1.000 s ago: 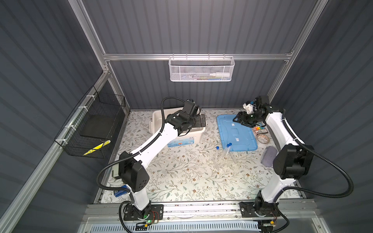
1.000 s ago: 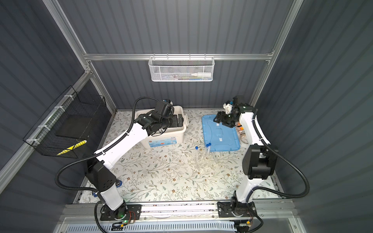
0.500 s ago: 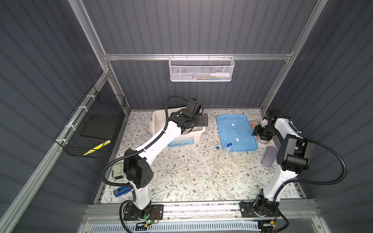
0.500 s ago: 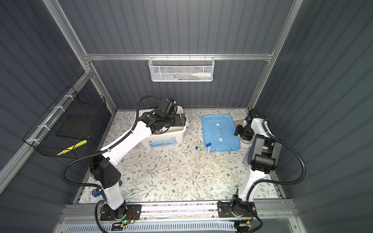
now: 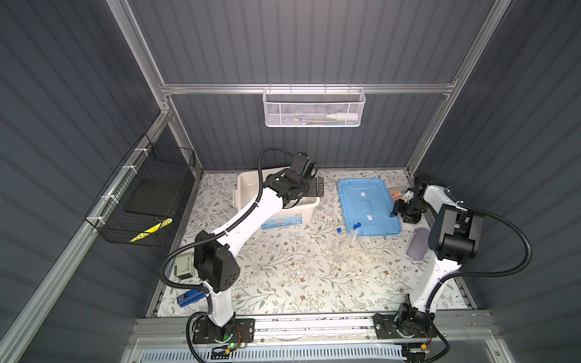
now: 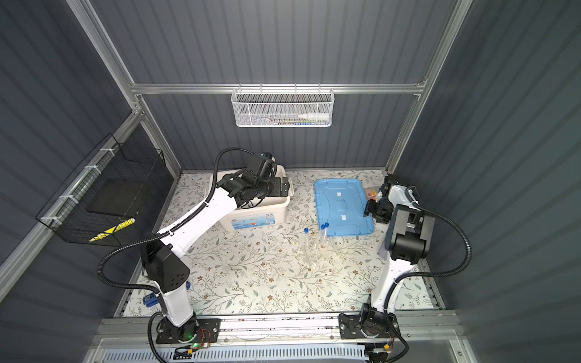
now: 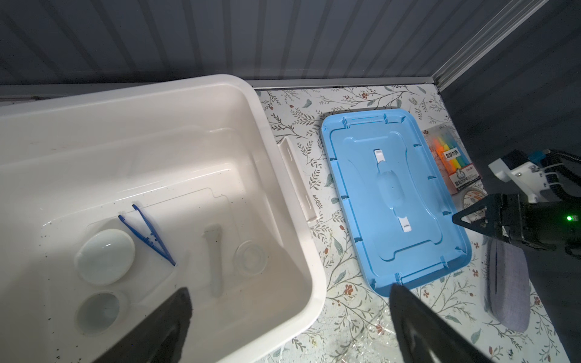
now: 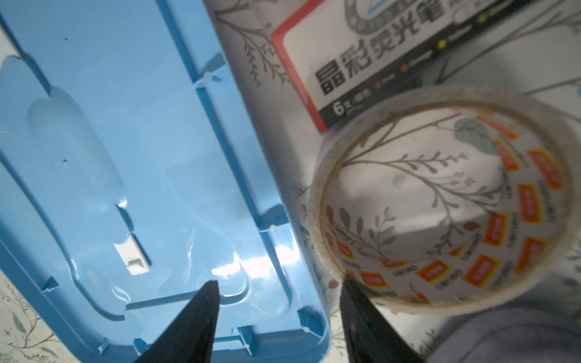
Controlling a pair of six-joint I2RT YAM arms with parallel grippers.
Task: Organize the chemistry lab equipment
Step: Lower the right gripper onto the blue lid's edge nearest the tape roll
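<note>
Three blue-capped test tubes (image 5: 352, 234) (image 6: 317, 235) lean in a clear rack (image 5: 345, 253) mid-table. In the white bin (image 5: 242, 188) (image 7: 283, 188) lie two white dishes (image 7: 105, 256), dark blue tweezers (image 7: 147, 235), a white pestle (image 7: 215, 257) and a small clear glass dish (image 7: 250, 257). My left gripper (image 5: 316, 187) (image 7: 290, 289) hangs open and empty above the bin's right rim. My right gripper (image 5: 396, 210) (image 8: 279, 281) is low at the right edge of the blue lid (image 5: 367, 204) (image 8: 125, 157). Its jaws stand apart astride that edge, not touching it.
A tape roll (image 8: 440, 201) and a pack of coloured markers (image 7: 452, 160) lie just right of the lid. A grey cloth (image 5: 418, 243) sits nearer the front. A white mesh basket (image 5: 314, 108) hangs on the back wall, a black wire basket (image 5: 144, 201) on the left wall.
My right gripper swung from above the lid's far end out to its right edge, dropped low, and its jaws narrowed slightly. The left gripper stayed open over the bin while its arm shifted.
</note>
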